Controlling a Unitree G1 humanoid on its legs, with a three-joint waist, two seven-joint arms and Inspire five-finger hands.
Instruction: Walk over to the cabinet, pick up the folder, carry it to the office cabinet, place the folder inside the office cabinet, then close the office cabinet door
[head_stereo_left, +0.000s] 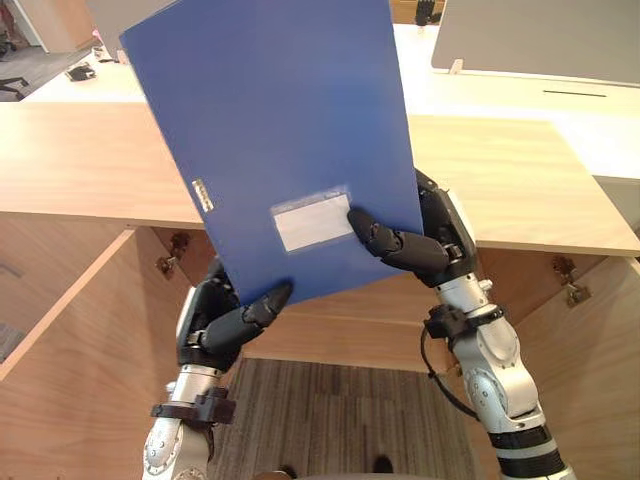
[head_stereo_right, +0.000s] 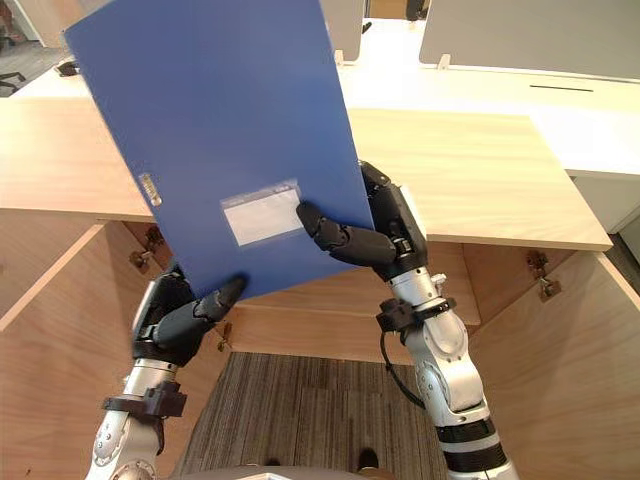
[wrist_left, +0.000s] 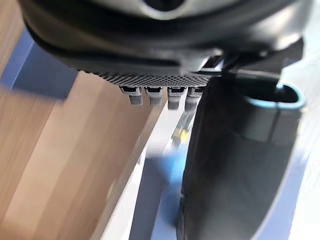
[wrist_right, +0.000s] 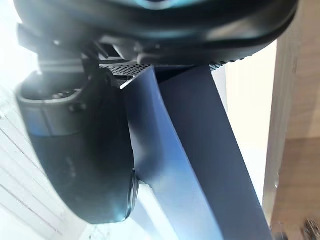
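Between your two hands, the blue folder is held up off every surface, front face towards you. It is tilted so its top leans to your left, and it hangs in front of the cabinet's front edge.

Your left hand is spread open at the folder's lower left corner, thumb laid on the front face and fingers tucked behind. Your right hand clamps the lower right edge. Its thumb lies across the front, with the tip touching the clear label pocket near the folder's bottom edge. From the right wrist, you see the blue sheet running between that thumb and the rest of the hand. A small metal fitting sits on the folder's left edge.

Behind and below the folder, the cabinet's pale wooden top runs across from left to right. Both doors stand open towards you, the left door and the right door, each with a metal hinge at its upper inner corner.

Grey striped carpet shows at the foot of the cabinet between your arms. Beyond the cabinet's far edge are white desks with a grey partition panel standing on them.
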